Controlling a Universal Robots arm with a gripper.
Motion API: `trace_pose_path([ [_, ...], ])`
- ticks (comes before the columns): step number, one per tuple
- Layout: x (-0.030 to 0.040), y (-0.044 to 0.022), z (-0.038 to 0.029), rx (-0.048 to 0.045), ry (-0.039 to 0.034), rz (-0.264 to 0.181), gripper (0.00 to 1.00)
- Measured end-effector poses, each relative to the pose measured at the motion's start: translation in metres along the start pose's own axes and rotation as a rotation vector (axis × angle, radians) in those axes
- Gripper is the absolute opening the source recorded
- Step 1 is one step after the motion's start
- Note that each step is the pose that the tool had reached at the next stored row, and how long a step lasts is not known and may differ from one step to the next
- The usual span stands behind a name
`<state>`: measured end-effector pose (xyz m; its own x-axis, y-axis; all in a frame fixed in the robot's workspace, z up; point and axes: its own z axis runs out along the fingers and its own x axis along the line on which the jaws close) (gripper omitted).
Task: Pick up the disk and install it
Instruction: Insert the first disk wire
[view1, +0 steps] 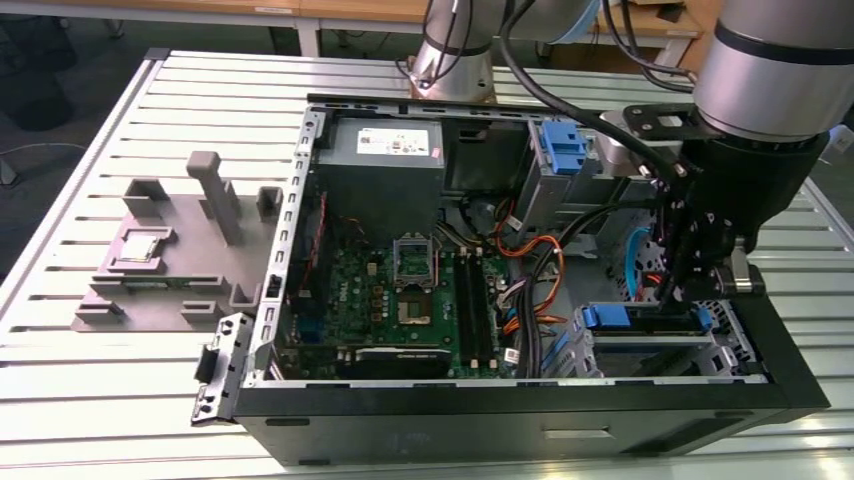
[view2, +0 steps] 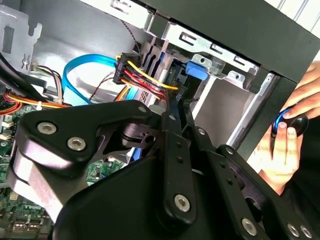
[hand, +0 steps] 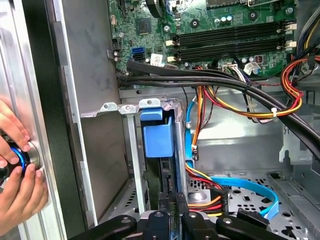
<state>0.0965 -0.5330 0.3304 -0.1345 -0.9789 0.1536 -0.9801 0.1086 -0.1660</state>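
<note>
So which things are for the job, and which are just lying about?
For the job: the disk in its blue frame, the gripper gripping it, the metal cage it sits in.
Just about: the grey stand on the table, the cables, the green circuit board, a person's hand.

Open computer case (view1: 534, 410) on slatted table (view1: 120, 380), end effector (view1: 694, 300) lowered inside over blue-edged disk (view1: 647, 320), grey fixture (view1: 174, 250) beside case

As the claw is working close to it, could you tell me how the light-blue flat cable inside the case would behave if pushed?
The light-blue flat cable lies in a loose curve, so it probably bends aside rather than resisting. It looks thin, so likely light. Its open loop might snag.
</note>
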Motion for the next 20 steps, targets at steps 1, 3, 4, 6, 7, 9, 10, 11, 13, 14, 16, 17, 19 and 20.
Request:
trace_pose_path([
  [1, 0.0000, 0.0000, 0.0000, -0.0016, 0.0001, 0.000, 0.16],
  [3, 0.0001, -0.0001, 0.0001, -0.0079, 0.0005, -0.001, 0.16],
  [4, 0.0001, -0.0002, 0.0001, -0.0116, 0.0009, -0.002, 0.16],
  [6, 0.0000, -0.0006, 0.0004, -0.0162, 0.0013, -0.003, 0.16],
  [7, 0.0000, -0.0009, 0.0005, -0.0169, 0.0011, -0.003, 0.16],
  [9, 0.0000, -0.0013, 0.0005, -0.0170, 0.0000, -0.003, 0.16],
  [10, 0.0000, -0.0013, 0.0005, -0.0172, -0.0017, -0.003, 0.16],
  [11, 0.0000, -0.0013, 0.0005, -0.0176, -0.0046, -0.003, 0.16],
  [13, 0.0000, -0.0014, 0.0005, -0.0188, -0.0138, -0.001, 0.16],
  [14, 0.0000, -0.0014, 0.0004, -0.0194, -0.0184, -0.001, 0.16],
  [16, 0.0000, -0.0015, 0.0002, -0.0200, -0.0243, -0.001, 0.16],
  [17, 0.0000, -0.0015, 0.0003, -0.0201, -0.0246, -0.001, 0.16],
  [19, 0.0000, -0.0015, 0.0004, -0.0198, -0.0223, -0.001, 0.16],
  [20, 0.0001, -0.0015, 0.0003, -0.0196, -0.0210, -0.001, 0.16],
])
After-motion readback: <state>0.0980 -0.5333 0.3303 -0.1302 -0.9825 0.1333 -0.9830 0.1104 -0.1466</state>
